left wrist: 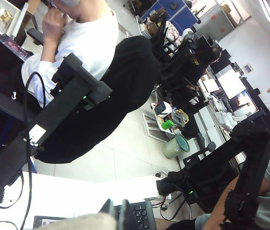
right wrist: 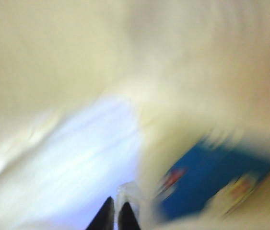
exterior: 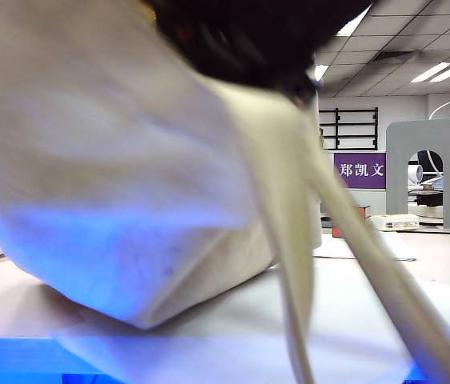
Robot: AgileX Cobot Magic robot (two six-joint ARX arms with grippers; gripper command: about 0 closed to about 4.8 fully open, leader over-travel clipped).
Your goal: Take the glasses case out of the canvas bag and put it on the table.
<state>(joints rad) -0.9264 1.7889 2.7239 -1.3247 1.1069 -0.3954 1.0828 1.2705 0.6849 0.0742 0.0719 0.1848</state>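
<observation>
There is one canvas bag (exterior: 105, 184), beige and floppy with a soft woven surface, lifted up so that it fills most of the exterior view; its lowest corner touches the table (exterior: 1, 308), a pale flat top with a bright blue front edge. Two long flat straps (exterior: 344, 224) hang down from it. There is one glasses case (right wrist: 206, 184), bright blue and hard-looking with white and red prints, lying inside the bag among the cloth folds; the picture is blurred. The right gripper (right wrist: 115, 213) is inside the bag near the case, its two dark fingertips closed together. The left gripper (left wrist: 120, 215) is also closed, with beige cloth at its tips.
</observation>
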